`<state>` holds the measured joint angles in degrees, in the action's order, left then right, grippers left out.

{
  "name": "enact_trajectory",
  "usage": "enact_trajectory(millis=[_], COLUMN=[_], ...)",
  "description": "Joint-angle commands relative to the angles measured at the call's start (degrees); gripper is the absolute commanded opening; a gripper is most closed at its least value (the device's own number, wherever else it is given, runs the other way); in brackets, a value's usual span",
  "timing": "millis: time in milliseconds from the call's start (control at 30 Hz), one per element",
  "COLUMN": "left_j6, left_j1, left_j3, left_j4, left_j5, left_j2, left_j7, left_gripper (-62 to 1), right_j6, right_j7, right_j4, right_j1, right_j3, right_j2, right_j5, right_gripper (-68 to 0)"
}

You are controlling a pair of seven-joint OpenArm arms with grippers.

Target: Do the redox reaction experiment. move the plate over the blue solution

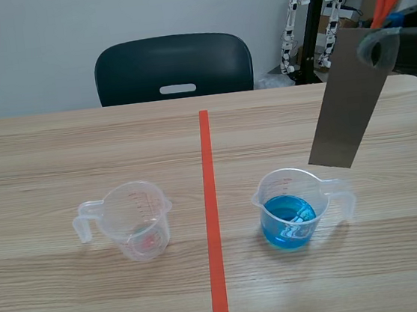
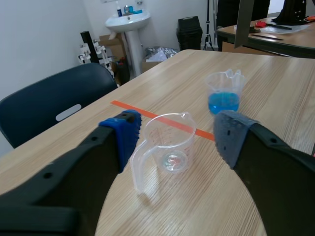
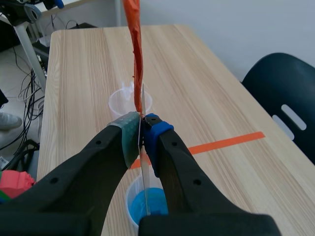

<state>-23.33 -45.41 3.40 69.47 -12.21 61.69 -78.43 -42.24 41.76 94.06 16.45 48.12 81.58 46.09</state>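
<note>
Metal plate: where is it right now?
Scene view, right of the tape line: the plate hangs from the right gripper, lower edge just above the blue-solution beaker.

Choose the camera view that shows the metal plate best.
Scene view: the plate shows its broad flat face. Right wrist view sees it edge-on between the pads; left wrist view catches only its lower end.

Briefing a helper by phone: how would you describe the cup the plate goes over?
Find the orange-red tape line down the wooden table. Two clear handled cups flank it; the target cup stands on the right arm's side, near the hanging grey plate. Only it holds blue liquid.
</note>
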Motion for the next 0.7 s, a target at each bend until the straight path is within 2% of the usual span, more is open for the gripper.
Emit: enact_trajectory(millis=[0, 167, 300, 367, 567, 667], left_j6=[-2.1, -8.3, -9.7, -10.4, -10.9, -10.9], left_j1=[3.8, 12.7, 18.0, 20.5, 31.7, 37.9], left_j3=[0.6, 0.6, 0.2, -1.0, -11.3, -17.7], left_j4=[0.0, 0.3, 3.0, 5.2, 10.7, 11.6], left_j5=[-0.7, -0.6, -0.6, -0.6, -0.7, -0.7], left_j2=[0.2, 0.4, 0.5, 1.0, 2.3, 2.3], left_j7=[0.2, 4.9, 12.2, 16.4, 27.6, 29.9], left_gripper=[-36.9, -48.2, -49.5, -53.4, -55.4, -55.4], right_j6=[-0.5, -0.5, -0.5, -0.5, -0.5, -0.5], right_j7=[2.1, 2.3, 2.3, 2.3, 2.3, 2.3], right_j4=[0.2, 0.2, 0.2, 0.2, 0.2, 0.2], right_j1=[1.2, 1.5, 1.5, 1.5, 1.5, 1.5], right_j3=[-0.5, -0.5, -0.5, -0.5, -0.5, -0.5], right_j2=[0.8, 1.0, 1.0, 1.0, 1.0, 1.0], right_j5=[1.5, 1.4, 1.4, 1.4, 1.4, 1.4], right_gripper=[-66.9, -66.9, -66.9, -66.9, -66.9, -66.9])
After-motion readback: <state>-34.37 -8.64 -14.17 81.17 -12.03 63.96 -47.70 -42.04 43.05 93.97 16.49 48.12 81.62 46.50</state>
